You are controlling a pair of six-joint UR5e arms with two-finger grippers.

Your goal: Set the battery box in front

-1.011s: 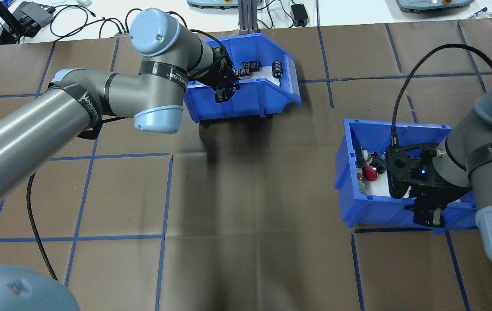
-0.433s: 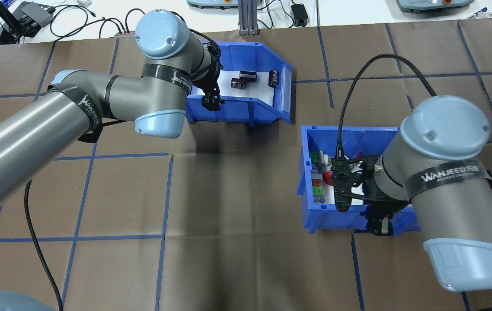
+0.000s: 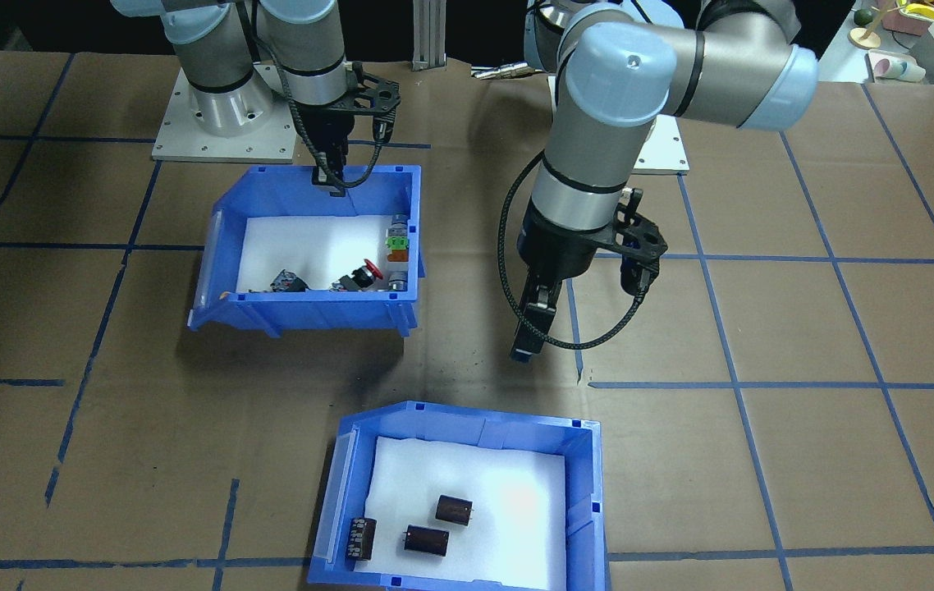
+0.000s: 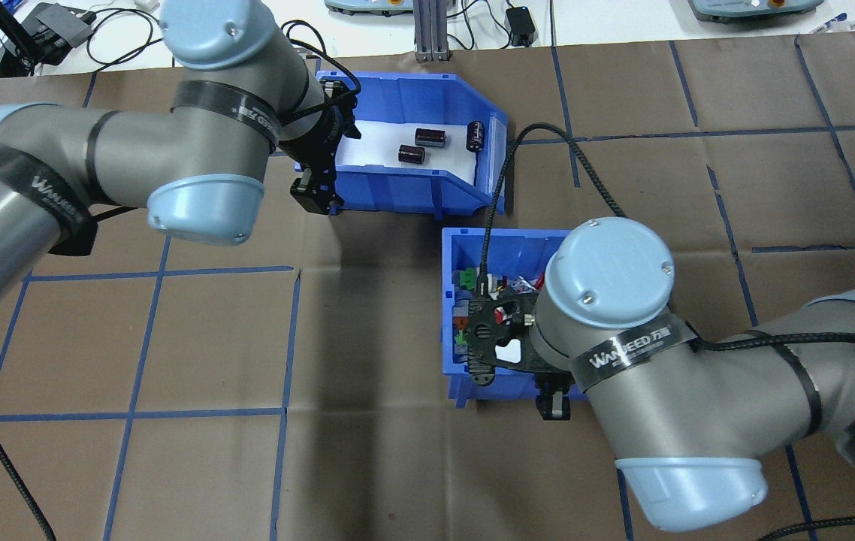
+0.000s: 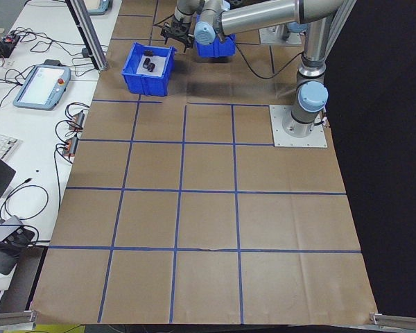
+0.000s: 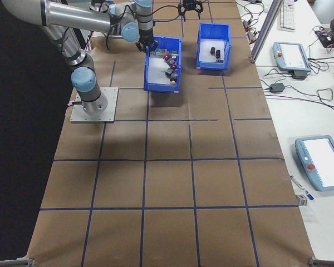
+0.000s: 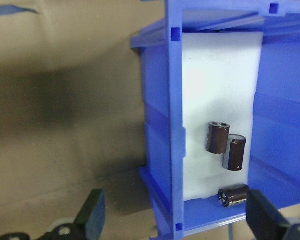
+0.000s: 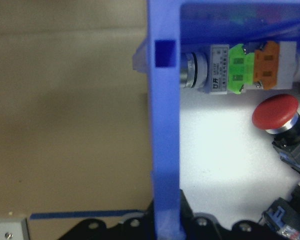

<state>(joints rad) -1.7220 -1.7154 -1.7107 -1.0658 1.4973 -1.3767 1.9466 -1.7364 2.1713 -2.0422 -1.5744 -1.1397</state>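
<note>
Left gripper (image 4: 315, 197): hangs clear of the near wall of the blue plastic battery box (image 4: 427, 197), just off its closed end. The left wrist view shows its fingers (image 7: 92, 214) spread wide with nothing between them; the overhead view does not show this gap.
Battery box: sits on the brown paper-covered table (image 4: 209, 338) ahead of the left gripper, white foam liner (image 7: 215, 90) inside, sloped cut-away end pointing away from the gripper.
Batteries (image 3: 426, 539): three small dark cylinders lying on the liner. In the front-facing view two are near each other and the third lies against the cut-away end.
Right gripper (image 4: 555, 402): closed on the rim of the second blue plastic bin (image 3: 225, 308). The right wrist view shows the wall (image 8: 165, 150) running straight into the jaws; the overhead view hides this under the wrist.
Second bin contents: a red mushroom push-button (image 8: 274, 112) and a green-and-orange switch block (image 8: 245, 67), just past the gripped wall.
Side views: both bins appear small at the far end of the table; neither gripper's state can be told there.
</note>
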